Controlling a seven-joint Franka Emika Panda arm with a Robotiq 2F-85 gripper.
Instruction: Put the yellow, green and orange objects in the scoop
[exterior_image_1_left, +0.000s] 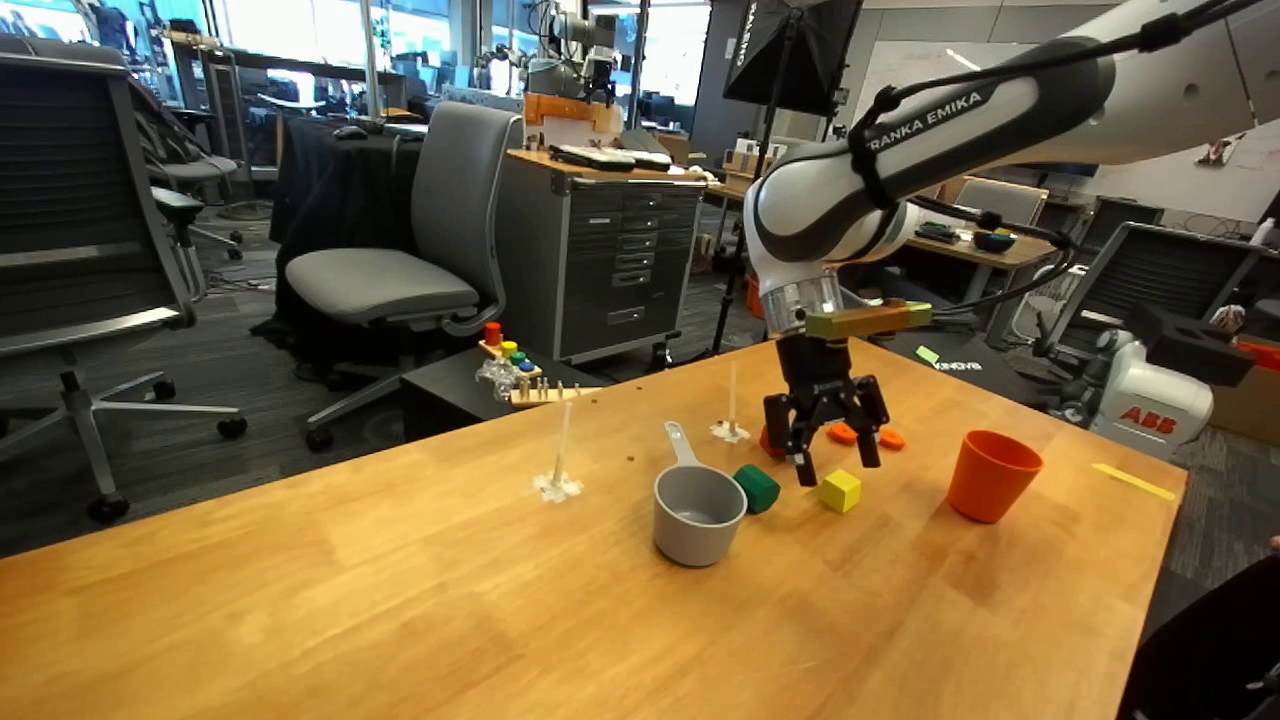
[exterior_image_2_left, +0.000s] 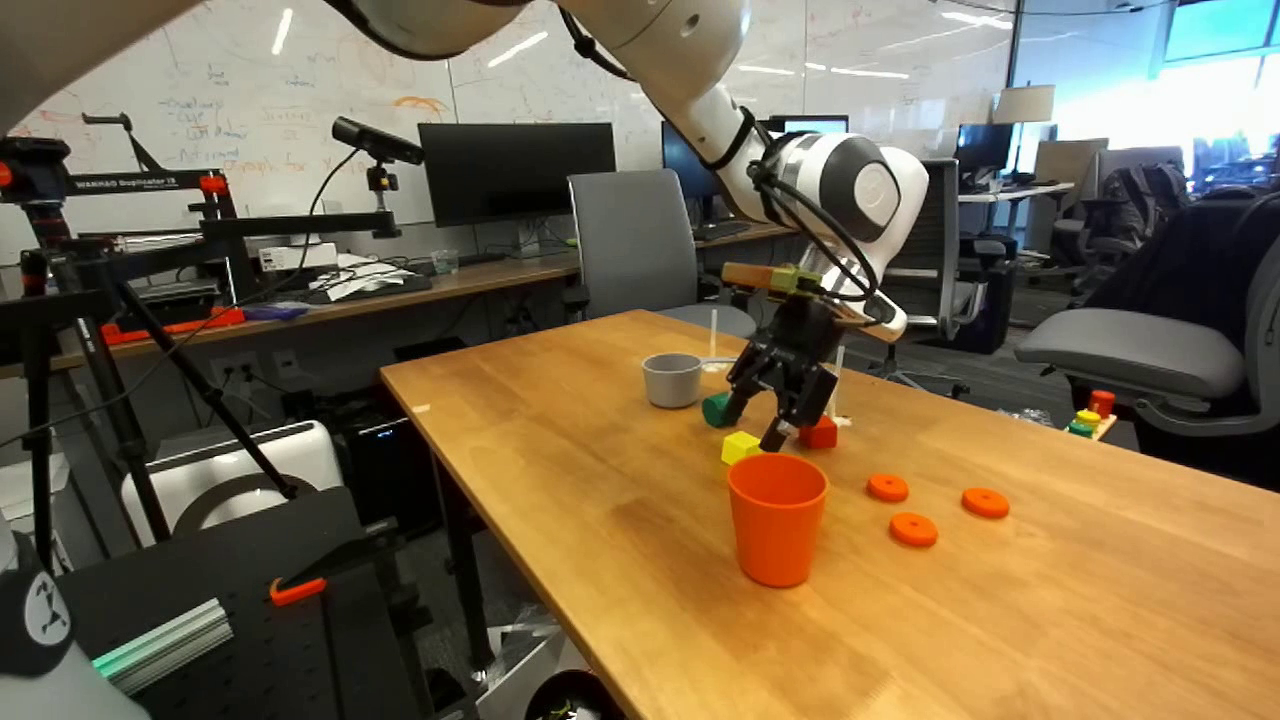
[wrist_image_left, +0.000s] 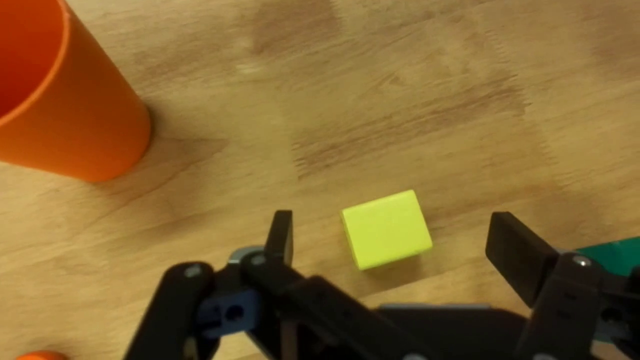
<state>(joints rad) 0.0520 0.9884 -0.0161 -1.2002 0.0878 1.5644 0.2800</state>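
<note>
A grey scoop (exterior_image_1_left: 699, 528) with a handle stands upright on the table, also seen in an exterior view (exterior_image_2_left: 672, 382). A green block (exterior_image_1_left: 757, 488) lies beside it. A yellow block (exterior_image_1_left: 840, 491) sits nearer the orange cup. My gripper (exterior_image_1_left: 838, 463) is open and empty above the yellow block; in the wrist view the yellow block (wrist_image_left: 387, 230) lies between the spread fingers, touching neither. The green block (wrist_image_left: 612, 255) is partly hidden behind a finger there. Several orange objects lie flat or stand on the table: orange discs (exterior_image_2_left: 914, 529) and a red-orange block (exterior_image_2_left: 819, 432) behind the gripper.
An orange cup (exterior_image_1_left: 993, 476) stands near the yellow block, and shows large in the wrist view (wrist_image_left: 95, 110). Two thin upright sticks are fixed to the table, one beyond the scoop (exterior_image_1_left: 562, 445) and one behind its handle (exterior_image_1_left: 732, 400).
</note>
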